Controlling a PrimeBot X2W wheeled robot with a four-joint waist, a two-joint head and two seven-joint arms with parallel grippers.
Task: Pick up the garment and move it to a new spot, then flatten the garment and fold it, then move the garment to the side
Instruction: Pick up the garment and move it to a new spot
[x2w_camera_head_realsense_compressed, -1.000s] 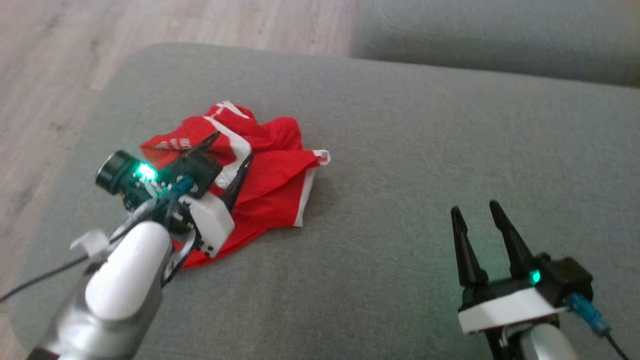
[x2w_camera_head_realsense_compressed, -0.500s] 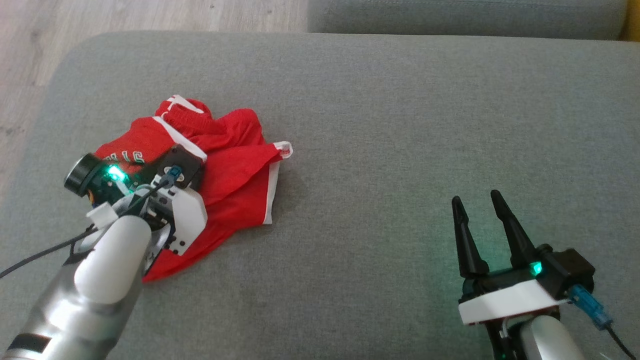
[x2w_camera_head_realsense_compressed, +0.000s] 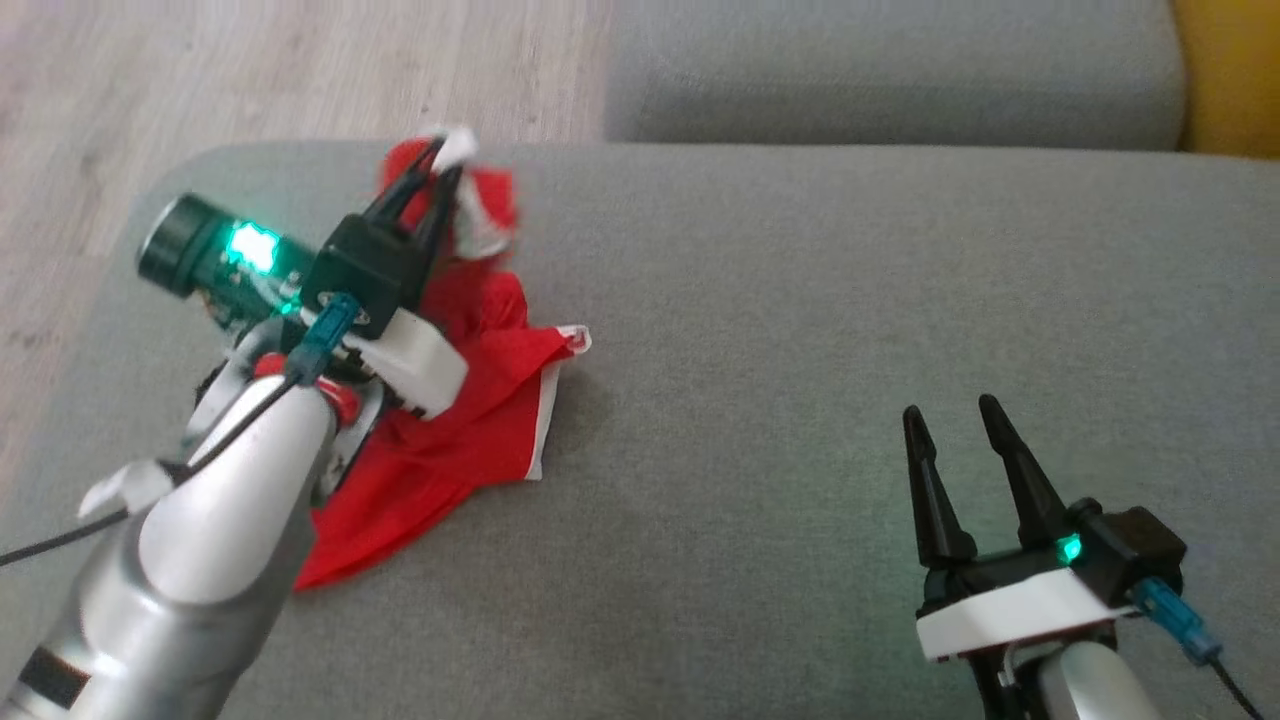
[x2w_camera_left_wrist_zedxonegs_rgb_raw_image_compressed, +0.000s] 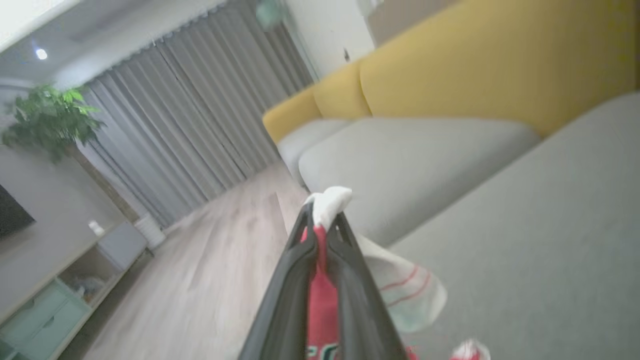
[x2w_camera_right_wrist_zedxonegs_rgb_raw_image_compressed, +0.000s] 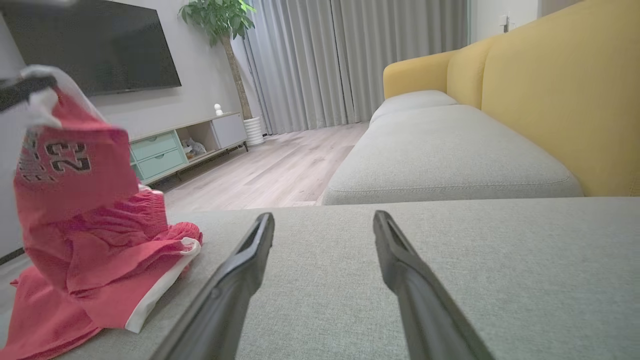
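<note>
red garment, pinched at its white edge by the left gripper

item: garment (x2w_camera_head_realsense_compressed: 470, 440), thin red cloth, crumpled, with white trim (x2w_camera_head_realsense_compressed: 548, 420) along its hems. in the right wrist view the garment (x2w_camera_right_wrist_zedxonegs_rgb_raw_image_compressed: 90, 225) carries dark numerals "23" outlined in white on its raised panel, with a ribbed, gathered red fold lower down.

holder: left gripper (x2w_camera_head_realsense_compressed: 440, 170), fingers drawn together on a bunch of the cloth. in the left wrist view a tuft of white trim (x2w_camera_left_wrist_zedxonegs_rgb_raw_image_compressed: 330, 200) pokes out past the tips of the left gripper (x2w_camera_left_wrist_zedxonegs_rgb_raw_image_compressed: 322, 212), and red cloth sits in the narrow slot between the two fingers.

position: the upper part hangs from the left gripper's tips, up off the grey sofa cushion (x2w_camera_head_realsense_compressed: 800, 350). the rest trails down beneath that gripper's wrist and lies heaped on the cushion, one white-edged corner pointing toward the right gripper.

second tool: right gripper (x2w_camera_head_realsense_compressed: 965, 440), fingers apart with bare cushion showing between them, low over the cushion and well apart from the garment, which lies off to its left. the right wrist view shows the right gripper (x2w_camera_right_wrist_zedxonegs_rgb_raw_image_compressed: 324, 220) the same way.

surroundings: wooden floor (x2w_camera_head_realsense_compressed: 250, 70) beyond the left gripper's tips; yellow backrest (x2w_camera_right_wrist_zedxonegs_rgb_raw_image_compressed: 550, 100) ahead and to the right of the right gripper.
</note>
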